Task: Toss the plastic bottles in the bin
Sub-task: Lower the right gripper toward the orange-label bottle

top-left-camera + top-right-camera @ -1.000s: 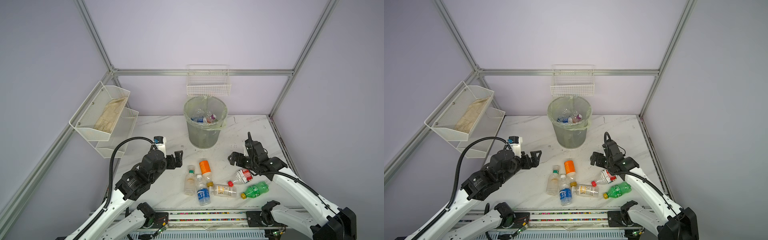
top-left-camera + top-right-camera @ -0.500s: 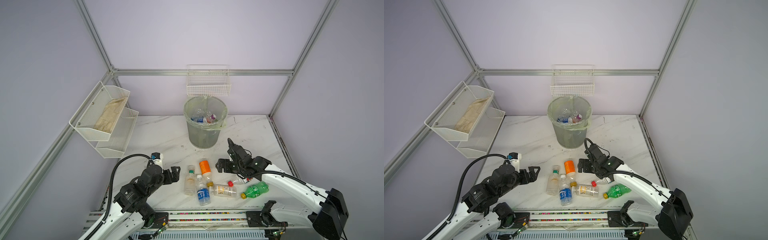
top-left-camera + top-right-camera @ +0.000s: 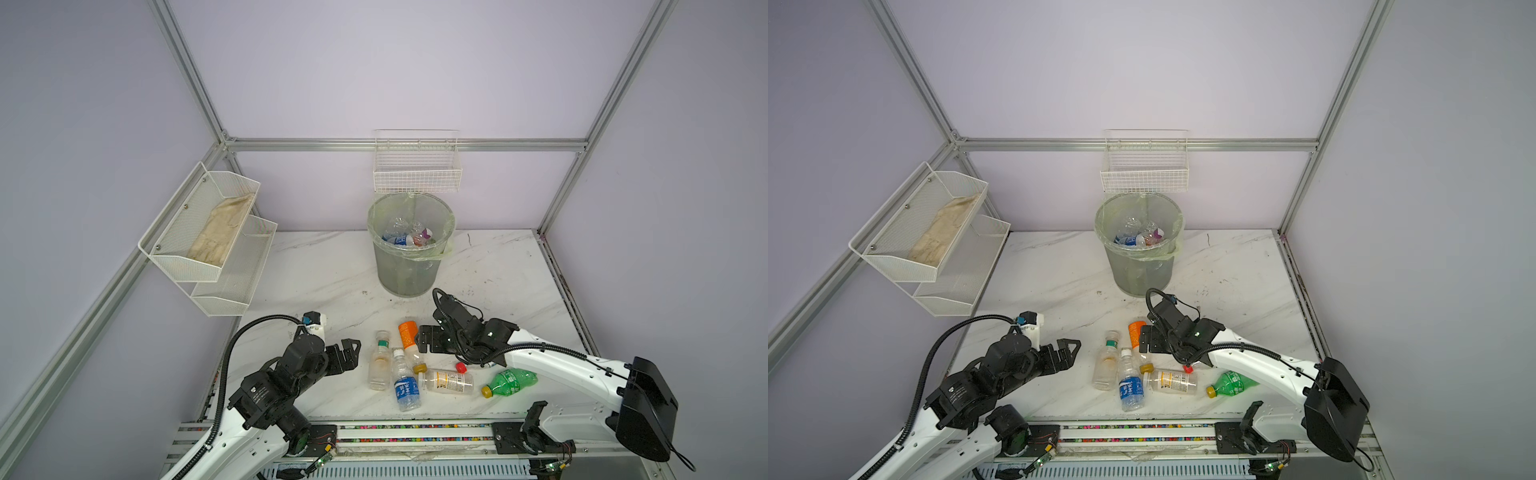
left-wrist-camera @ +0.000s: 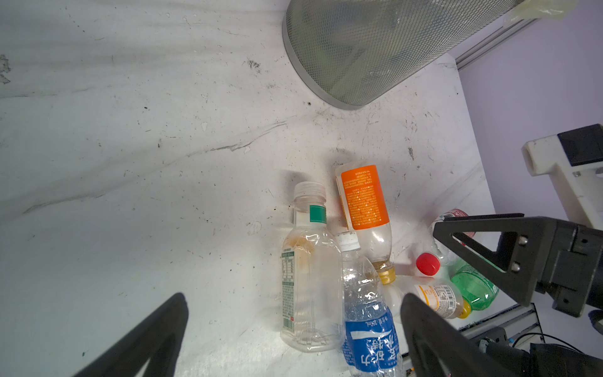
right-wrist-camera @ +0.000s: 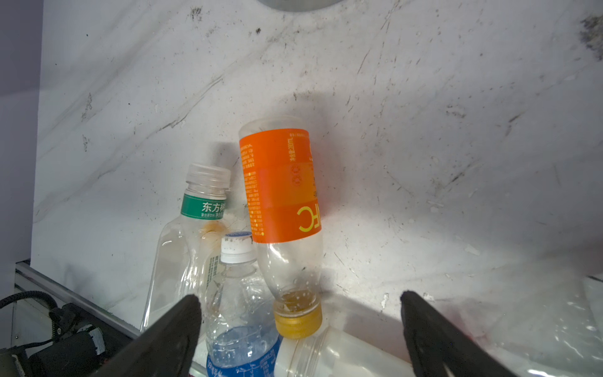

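Several plastic bottles lie in a cluster at the table's front: an orange-labelled one (image 3: pixel 407 334) (image 5: pixel 280 186), a clear one with a green collar (image 3: pixel 380 365) (image 4: pixel 306 277), a blue-labelled one (image 3: pixel 405 386) (image 4: pixel 368 323), a yellow-and-white-labelled one (image 3: pixel 446 381), an all-green one (image 3: pixel 509 381) and a red-capped one (image 3: pixel 460 366). The bin (image 3: pixel 409 257) (image 3: pixel 1138 266) stands behind them with bottles inside. My left gripper (image 3: pixel 351 353) (image 4: pixel 293 298) is open, just left of the cluster. My right gripper (image 3: pixel 424 340) (image 5: pixel 300 297) is open over the orange bottle's neck, holding nothing.
A white wire basket (image 3: pixel 417 172) hangs on the back wall above the bin. White mesh shelf trays (image 3: pixel 208 232) with a cloth hang at the left. The rail (image 3: pixel 415 432) runs along the table's front edge, close to the bottles.
My right gripper has swung left and down to the orange bottle. My left arm has dropped and pulled toward the front, beside the cluster. Both stayed open; no bottle has moved.
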{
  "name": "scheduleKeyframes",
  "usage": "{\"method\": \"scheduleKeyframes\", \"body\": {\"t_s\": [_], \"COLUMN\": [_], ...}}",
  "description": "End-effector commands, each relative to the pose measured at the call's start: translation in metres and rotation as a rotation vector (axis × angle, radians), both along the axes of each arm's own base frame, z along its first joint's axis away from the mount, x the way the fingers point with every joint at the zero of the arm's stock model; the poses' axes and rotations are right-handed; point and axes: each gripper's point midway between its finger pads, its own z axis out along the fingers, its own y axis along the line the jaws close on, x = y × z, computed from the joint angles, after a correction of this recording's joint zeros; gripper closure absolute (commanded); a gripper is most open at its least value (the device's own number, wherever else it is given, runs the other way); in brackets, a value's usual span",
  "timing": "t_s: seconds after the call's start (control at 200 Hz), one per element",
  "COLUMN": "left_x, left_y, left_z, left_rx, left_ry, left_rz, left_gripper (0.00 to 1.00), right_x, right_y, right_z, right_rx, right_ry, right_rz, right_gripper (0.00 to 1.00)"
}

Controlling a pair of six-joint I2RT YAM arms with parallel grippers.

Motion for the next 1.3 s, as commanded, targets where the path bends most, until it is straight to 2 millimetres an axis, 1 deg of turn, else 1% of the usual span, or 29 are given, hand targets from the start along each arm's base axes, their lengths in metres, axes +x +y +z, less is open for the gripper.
{"method": "scheduleKeyframes", "body": {"t_s": [0.0,0.11,0.185,0.355,0.605,0.77,0.86,0.985,1.165,1.29], "left_x": [-0.002,0.0,0.001,0.005,0.015,0.021,0.024,0.03,0.039,0.043], "left_y": [-0.002,-0.003,-0.004,-0.005,0.001,0.004,0.007,0.003,-0.007,-0.013], "left_z": [-0.014,-0.012,-0.016,-0.018,-0.002,0.005,0.003,0.003,0.011,0.02], "left_rx": [0.002,0.006,0.015,0.003,-0.027,-0.032,-0.03,-0.034,-0.016,-0.02], "left_ry": [0.036,0.045,0.064,0.095,0.054,0.027,0.024,0.031,0.043,0.034], "left_rz": [0.0,0.006,0.01,0.048,0.126,0.164,0.191,0.204,0.181,0.163], "left_gripper": [0.0,0.0,0.0,0.0,0.0,0.0,0.0,0.0,0.0,0.0], "right_x": [0.003,0.005,0.005,0.006,0.005,0.003,0.004,0.004,0.008,0.009], "right_y": [-0.002,-0.003,-0.002,-0.002,0.002,0.006,0.009,0.01,0.016,0.02], "right_z": [0.005,0.008,0.01,0.004,-0.007,-0.017,-0.021,-0.025,-0.029,-0.025], "right_rx": [0.017,0.032,0.046,0.046,0.073,0.097,0.101,0.091,0.078,0.079], "right_ry": [-0.035,-0.056,-0.064,-0.078,-0.096,-0.103,-0.104,-0.109,-0.111,-0.1], "right_rz": [-0.038,-0.042,-0.042,-0.039,-0.007,0.016,0.028,0.039,0.054,0.063], "right_gripper": [0.03,0.03,0.03,0.03,0.03,0.03,0.03,0.03,0.03,0.03]}}
